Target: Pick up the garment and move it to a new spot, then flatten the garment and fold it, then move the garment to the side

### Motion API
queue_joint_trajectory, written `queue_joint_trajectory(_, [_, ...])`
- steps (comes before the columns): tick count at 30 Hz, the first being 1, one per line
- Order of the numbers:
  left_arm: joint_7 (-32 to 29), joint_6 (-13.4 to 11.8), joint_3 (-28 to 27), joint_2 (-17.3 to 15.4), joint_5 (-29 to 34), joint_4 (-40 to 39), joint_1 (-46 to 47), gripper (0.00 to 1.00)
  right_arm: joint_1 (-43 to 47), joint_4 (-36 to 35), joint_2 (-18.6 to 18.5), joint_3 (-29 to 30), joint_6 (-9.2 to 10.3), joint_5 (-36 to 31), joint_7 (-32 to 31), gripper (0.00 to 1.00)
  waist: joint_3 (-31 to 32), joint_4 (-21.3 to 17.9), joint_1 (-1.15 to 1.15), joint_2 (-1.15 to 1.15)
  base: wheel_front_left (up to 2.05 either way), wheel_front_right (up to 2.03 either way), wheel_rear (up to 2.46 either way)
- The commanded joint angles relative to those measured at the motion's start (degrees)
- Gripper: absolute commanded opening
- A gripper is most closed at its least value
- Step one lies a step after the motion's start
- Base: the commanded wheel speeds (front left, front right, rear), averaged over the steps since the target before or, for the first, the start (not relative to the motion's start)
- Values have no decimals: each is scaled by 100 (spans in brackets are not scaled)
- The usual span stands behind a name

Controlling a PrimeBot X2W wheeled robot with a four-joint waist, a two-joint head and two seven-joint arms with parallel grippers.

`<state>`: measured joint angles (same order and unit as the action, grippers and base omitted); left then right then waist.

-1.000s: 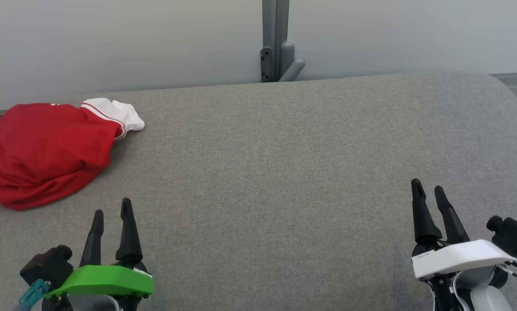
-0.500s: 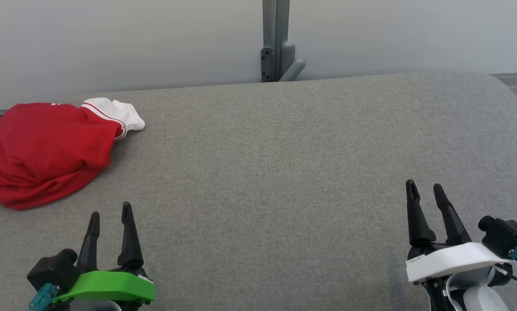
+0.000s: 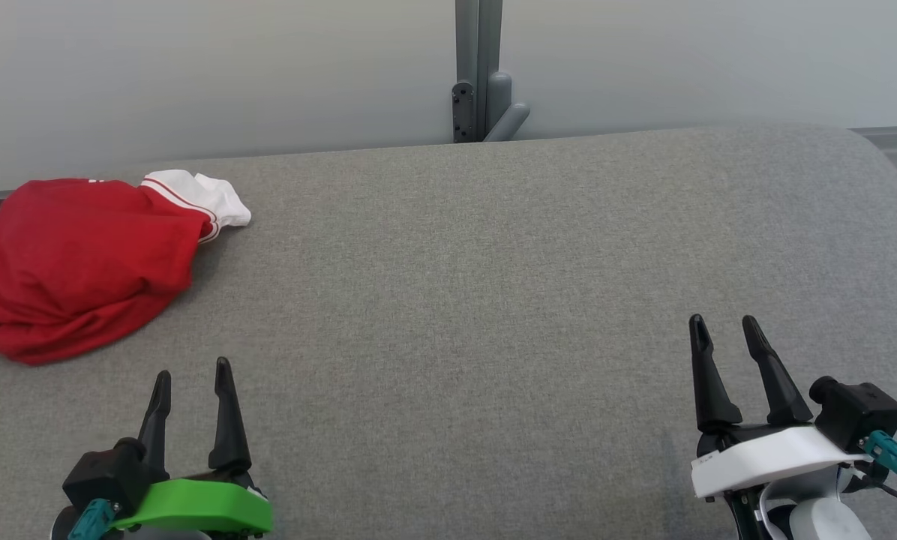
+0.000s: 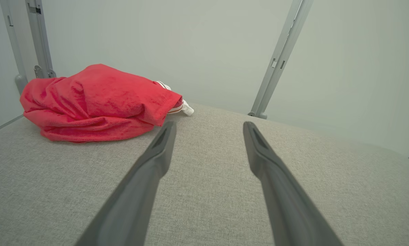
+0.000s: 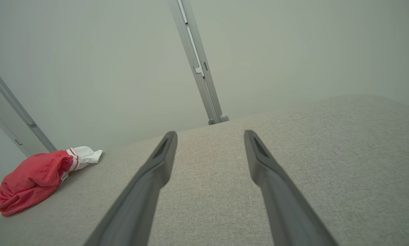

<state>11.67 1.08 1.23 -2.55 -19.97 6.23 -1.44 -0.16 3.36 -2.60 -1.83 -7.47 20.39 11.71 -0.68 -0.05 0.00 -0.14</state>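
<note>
Left gripper (image 3: 192, 367) noted at the lower left of the head view, green-shelled, its two dark fingers spread wide with nothing between them; the same empty gap is seen in the left wrist view. Right gripper (image 3: 723, 321) noted at the lower right, white-shelled, fingers likewise parted and empty. Over the last second both grippers have been drawn back toward the bottom edge of the frame, the left sinking lower, the right sliding down and a little leftward. No reach toward the work has been made. The padded grey surface (image 3: 456, 300) is left bare across the centre and right of the frame. The garment (image 3: 73, 262), red with a white striped cuff (image 3: 208, 196), is found at the upper left of the head view. It is heaped at the far left end of the surface near the back edge, well apart from both grippers, and its outline is unchanged from the earlier pictures. A grey post (image 3: 478, 71) is seen against the pale wall at top centre. The heap is judged rounded and rumpled rather than a flat fold. The retreat is therefore read as a settling into rest, with the garment untouched by it. Whether the pickup is yet to be begun or the garment has already been set aside cannot be decided from its lie alone.
</note>
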Motion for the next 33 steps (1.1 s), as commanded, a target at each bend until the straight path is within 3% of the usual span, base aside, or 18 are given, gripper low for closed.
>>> queue_joint_trajectory(1, [35, 19, 7, -44, 164, -20, -34, 100, 61, -53, -36, -20, -3, -132, 53, 100, -1, 0, 0, 10, 0, 0, 0])
queue_joint_trajectory(28, [352, 28, 96, -49, 1205, 178, -177, 100, 169, -137, -40, -140, -3, -1332, 350, 100, 65, 5, 0, 13, 0, 0, 0])
queue_joint_trajectory(33, [351, 40, 51, -50, 1083, 216, -177, 100, 200, -118, -40, -143, -3, -1358, 356, 100, 91, 10, 0, 14, 0, 0, 0])
